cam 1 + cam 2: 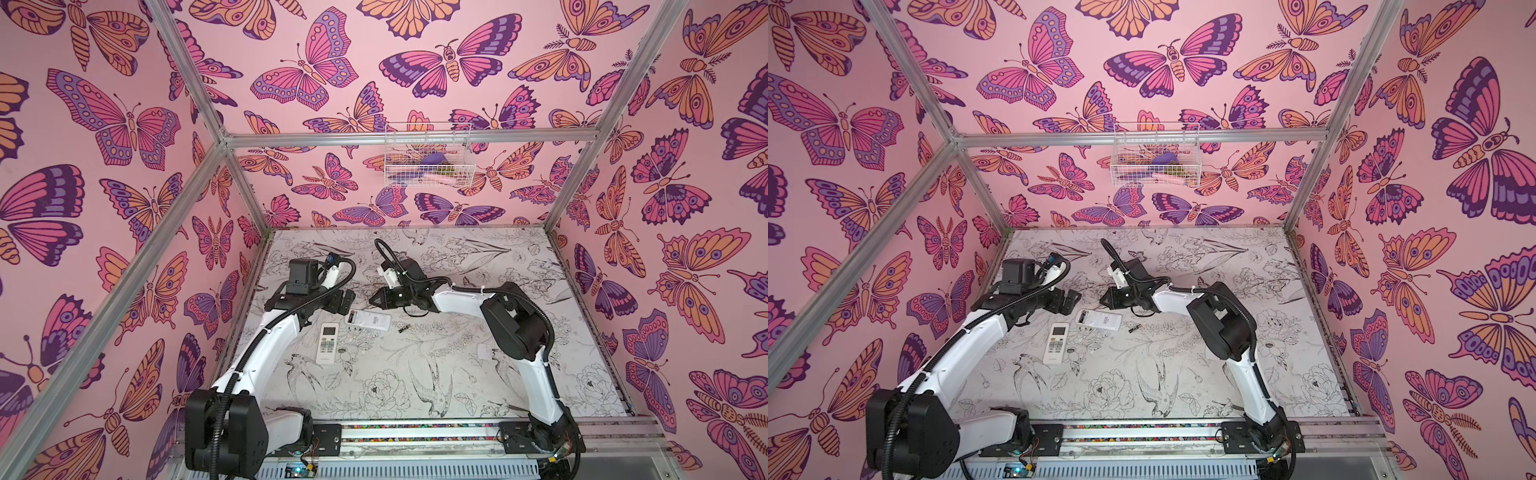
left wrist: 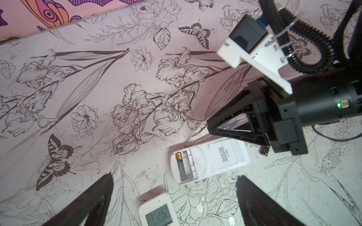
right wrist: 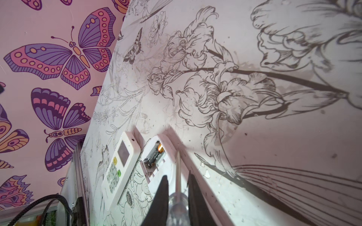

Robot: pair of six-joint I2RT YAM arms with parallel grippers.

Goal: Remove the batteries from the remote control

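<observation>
Jaws wide apart on the left gripper, right gripper clenched on the screwdriver over the open-backed remote, whose seated battery only wrist views show clearly, while both top views catch a loose battery just right and a second remote nearer.

even pinkish light, soft shadows (wrist views blur close up), edges bend in wide-angle views.

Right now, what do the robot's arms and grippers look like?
The left arm and right arm have white link shells, black joint housings and black corrugated conduit tied alongside. The left gripper and right gripper are black with tapering triangular fingers; a green light glows behind the right one.
</observation>
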